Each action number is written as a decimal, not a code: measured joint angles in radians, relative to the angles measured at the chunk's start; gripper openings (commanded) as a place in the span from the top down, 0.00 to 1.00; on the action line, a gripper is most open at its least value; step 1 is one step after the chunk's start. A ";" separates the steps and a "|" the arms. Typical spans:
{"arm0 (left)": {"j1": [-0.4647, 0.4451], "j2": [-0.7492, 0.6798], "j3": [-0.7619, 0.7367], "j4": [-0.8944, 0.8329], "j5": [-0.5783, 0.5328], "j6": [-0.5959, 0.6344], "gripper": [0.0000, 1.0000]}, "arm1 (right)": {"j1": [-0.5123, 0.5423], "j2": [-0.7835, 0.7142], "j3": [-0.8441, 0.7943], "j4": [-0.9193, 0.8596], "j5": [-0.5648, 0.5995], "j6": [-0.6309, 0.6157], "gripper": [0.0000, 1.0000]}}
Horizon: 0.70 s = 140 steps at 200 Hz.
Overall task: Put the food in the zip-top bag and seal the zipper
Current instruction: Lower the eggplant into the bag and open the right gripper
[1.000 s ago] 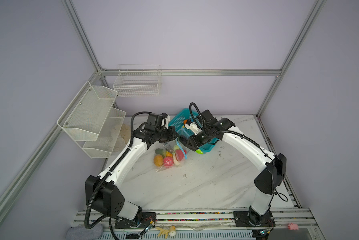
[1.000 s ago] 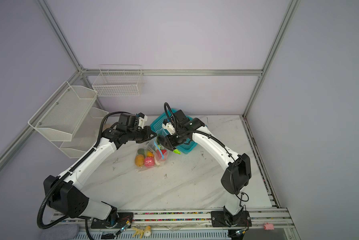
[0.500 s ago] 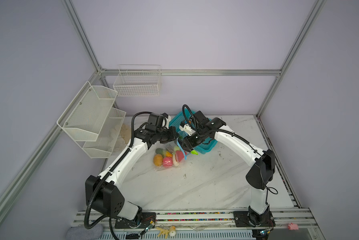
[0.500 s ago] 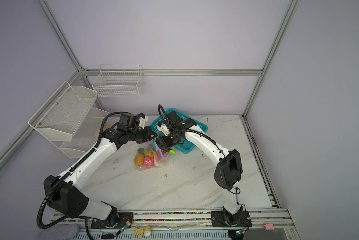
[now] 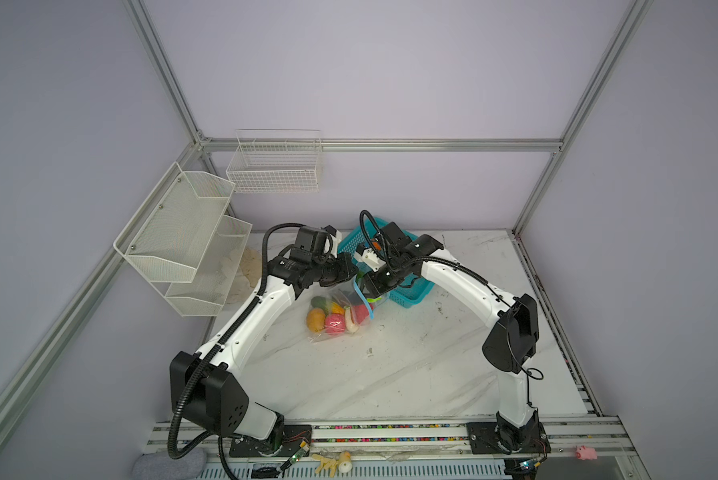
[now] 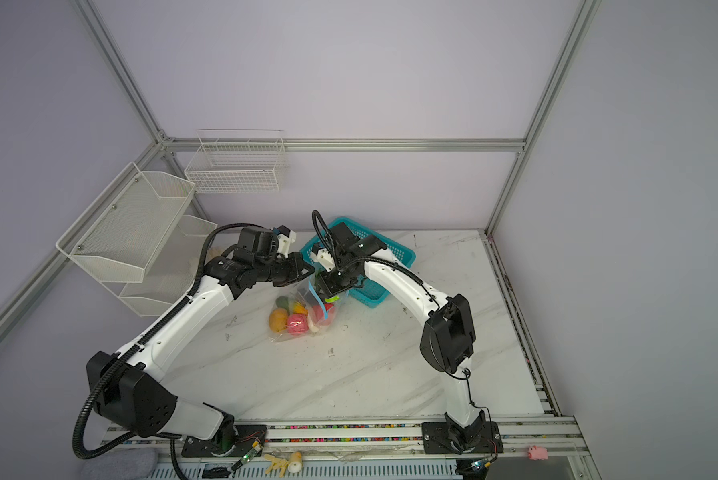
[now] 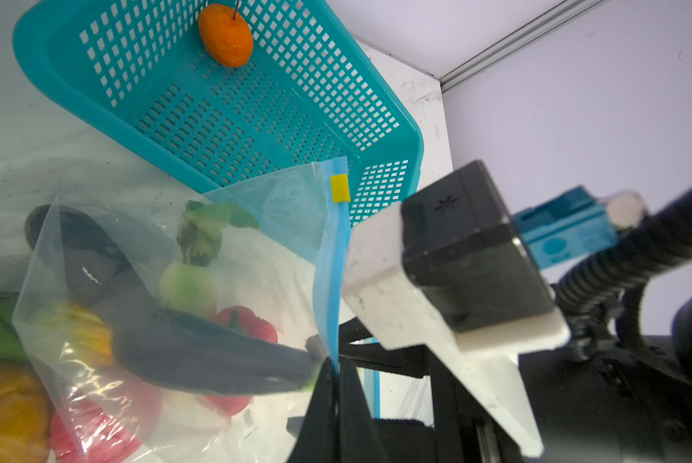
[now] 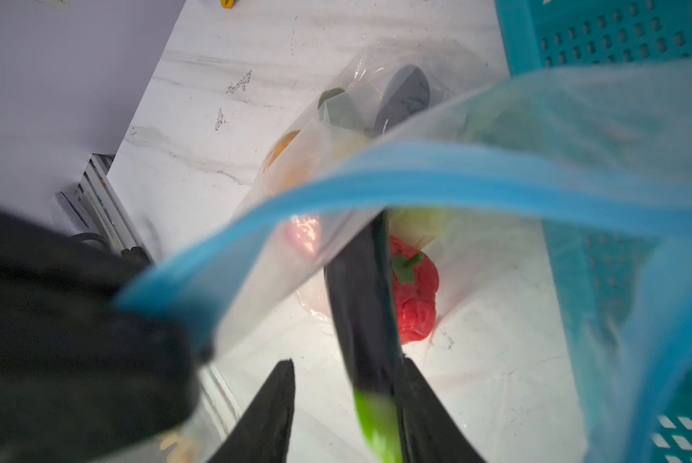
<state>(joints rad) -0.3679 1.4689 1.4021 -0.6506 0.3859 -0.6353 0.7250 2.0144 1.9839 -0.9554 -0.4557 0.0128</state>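
Left wrist view puts the job well past halfway. The bag (image 7: 284,200) lies on the bench (image 5: 390,374) at 7 o'clock from the basket (image 7: 256,132), with its mouth lifted and gaping. The left pincer (image 7: 336,368) is clamped tight on the zipper strip (image 7: 330,260) near one end. The right pincer (image 8: 348,362) reaches in from about 2 o'clock, jaws apart around an eggplant (image 7: 216,360). Its dark body is through the mouth and its green stem sits between the jaws. It lies against one jaw with a gap beside the other, so I cannot tell whether it is gripped or loose.

Left to do, as I judge it: free the eggplant, fetch the orange fruit (image 7: 225,36) from the basket, then run the slider (image 7: 339,188) along the strip.

Counted:
- One bag, one strip and one yellow slider parked at the strip's far end.
- One basket, holding one orange fruit.
- Two pincers, with one eggplant between them.

Eight pieces show behind the film:
- red pepper (image 8: 414,296)
- pink piece (image 5: 335,323)
- yellow-orange piece (image 5: 315,319)
- yellow piece (image 5: 337,309)
- white piece (image 5: 351,326)
- dark green piece (image 5: 318,301)
- pale green ball (image 7: 188,280) with leaves
- dark oval (image 7: 76,240)

Crinkles may hide more.
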 measured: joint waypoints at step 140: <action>0.000 -0.002 -0.003 0.007 0.000 0.000 1.00 | 0.000 -0.027 0.000 0.024 0.057 0.013 0.50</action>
<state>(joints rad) -0.3679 1.4673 1.3987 -0.6434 0.3855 -0.6353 0.7246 1.9877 1.9839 -0.9318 -0.3985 0.0257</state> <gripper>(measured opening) 0.047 0.494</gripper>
